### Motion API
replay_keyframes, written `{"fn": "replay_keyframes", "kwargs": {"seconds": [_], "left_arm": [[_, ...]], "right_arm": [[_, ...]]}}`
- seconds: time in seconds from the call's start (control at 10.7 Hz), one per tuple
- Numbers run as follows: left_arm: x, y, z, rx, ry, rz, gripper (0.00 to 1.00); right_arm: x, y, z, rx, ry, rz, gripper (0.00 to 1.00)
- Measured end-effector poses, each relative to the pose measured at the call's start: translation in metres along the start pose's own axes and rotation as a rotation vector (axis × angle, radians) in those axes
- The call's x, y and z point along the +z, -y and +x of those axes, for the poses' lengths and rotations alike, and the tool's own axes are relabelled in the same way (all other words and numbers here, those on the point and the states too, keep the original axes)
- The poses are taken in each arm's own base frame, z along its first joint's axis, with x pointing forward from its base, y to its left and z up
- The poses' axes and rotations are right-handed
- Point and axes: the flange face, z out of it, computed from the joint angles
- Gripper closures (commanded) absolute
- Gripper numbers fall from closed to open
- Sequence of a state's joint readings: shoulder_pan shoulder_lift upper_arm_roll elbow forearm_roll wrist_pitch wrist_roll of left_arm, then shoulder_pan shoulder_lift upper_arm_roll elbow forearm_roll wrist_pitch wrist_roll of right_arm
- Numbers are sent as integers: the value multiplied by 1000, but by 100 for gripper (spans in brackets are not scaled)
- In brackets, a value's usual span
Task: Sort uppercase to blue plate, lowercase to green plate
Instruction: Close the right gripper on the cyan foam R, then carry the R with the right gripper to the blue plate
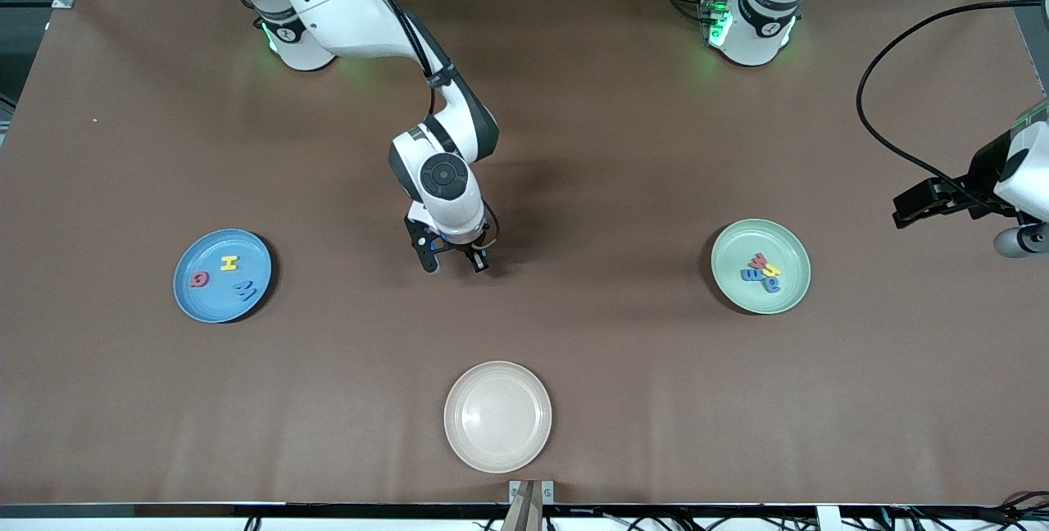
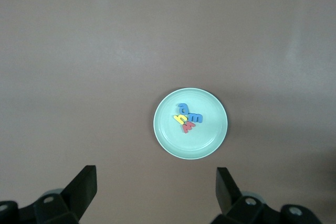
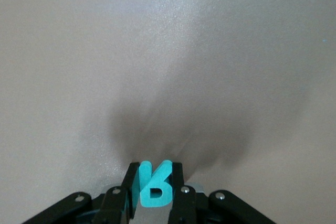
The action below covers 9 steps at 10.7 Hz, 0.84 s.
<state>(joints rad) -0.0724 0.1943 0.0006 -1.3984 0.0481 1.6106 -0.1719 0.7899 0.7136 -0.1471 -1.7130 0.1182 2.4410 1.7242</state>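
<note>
My right gripper is low over the bare middle of the table, between the two coloured plates. In the right wrist view its fingers are shut on the teal R, which stands upright between them. The blue plate at the right arm's end holds the red Q, yellow H and blue W. The green plate, also in the left wrist view, holds a cluster of lowercase letters. My left gripper waits open and empty, raised at the table's edge beside the green plate.
A cream-white plate with nothing on it lies near the front edge, nearer to the camera than my right gripper. A black cable loops over the table by the left arm's wrist.
</note>
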Motion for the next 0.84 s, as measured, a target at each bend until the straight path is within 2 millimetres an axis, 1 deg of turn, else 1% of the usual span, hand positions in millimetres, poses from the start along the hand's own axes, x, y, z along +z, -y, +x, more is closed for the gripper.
{"fn": "replay_keyframes", "kwargs": {"seconds": [0.19, 0.47, 0.65, 0.84], "left_arm": [[0, -2, 0, 3, 0, 0, 0], [0, -2, 0, 3, 0, 0, 0], [0, -2, 0, 3, 0, 0, 0], [0, -5, -1, 8, 0, -2, 0]], "right_arm": [[0, 0, 7, -11, -26, -12, 100], [-3, 0, 37, -62, -60, -86, 100], [-21, 1, 65, -120, -52, -120, 100], [-41, -4, 92, -174, -34, -147, 100]]}}
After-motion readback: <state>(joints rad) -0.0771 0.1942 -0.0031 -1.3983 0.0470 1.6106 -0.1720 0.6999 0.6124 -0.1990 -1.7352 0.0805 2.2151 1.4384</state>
